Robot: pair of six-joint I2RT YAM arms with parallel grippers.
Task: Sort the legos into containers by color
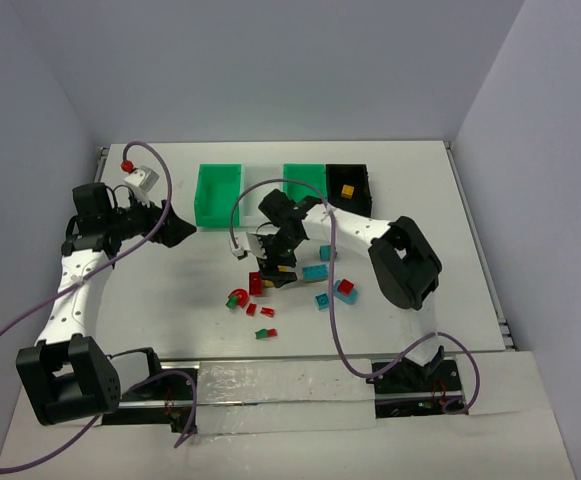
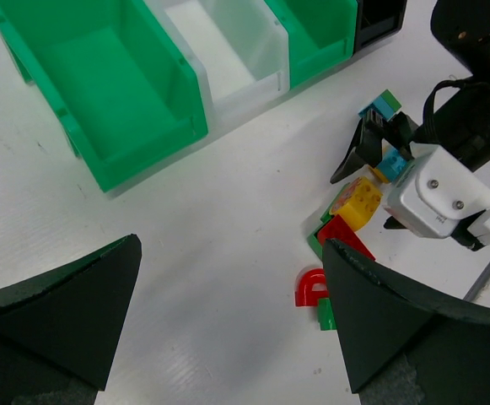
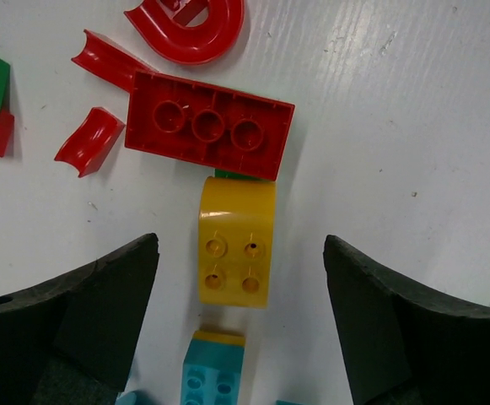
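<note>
Four bins stand in a row at the back: green, white, green and black. The black bin holds a yellow brick. Loose legos lie mid-table. My right gripper hangs open over them. In the right wrist view the open right gripper straddles a yellow brick without touching it. A red brick lies beyond it and a cyan brick nearer. My left gripper is open and empty, left of the pile, near the left green bin.
A red arch, small red pieces, a green-red piece and cyan bricks lie around the right gripper. A cyan-red brick lies right of the pile. A white camera sits on my left wrist.
</note>
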